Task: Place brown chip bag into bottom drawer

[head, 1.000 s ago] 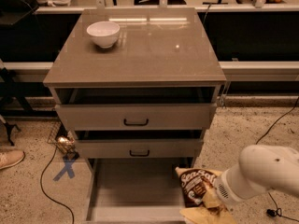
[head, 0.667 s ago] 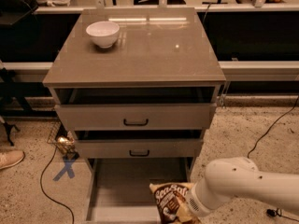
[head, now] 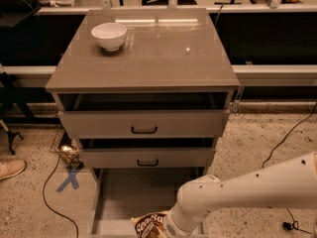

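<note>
Gripper [head: 169, 227] at the tip of the white arm [head: 257, 190] sits at the very bottom edge of the view, low over the front of the bottom drawer [head: 124, 197]; most of it is cut off by the frame, so whether it is open or closed cannot be told. The brown chip bag [head: 150, 225] lies right against its left side, touching it. Only the bag's upper part is visible, showing white lettering on a dark middle and a tan rim. The bag is at the front edge of the pulled-out bottom drawer, and whether it rests on the drawer floor or hangs above it cannot be told. Behind the bag the drawer's flat grey floor is bare. The arm stretches away from the gripper to the right, rising out of the frame at the right edge. Above the bottom drawer, the middle drawer [head: 147, 157] and the top drawer [head: 143, 123], each with a black handle, stand slightly pulled out, with a dark gap above each. A white bowl [head: 109, 35] stands upright on the cabinet top [head: 163, 63], near its back left corner. On the speckled floor left of the cabinet are a blue cross mark [head: 69, 178], a black cable [head: 48, 202] and the toe of a shoe [head: 11, 168].
</note>
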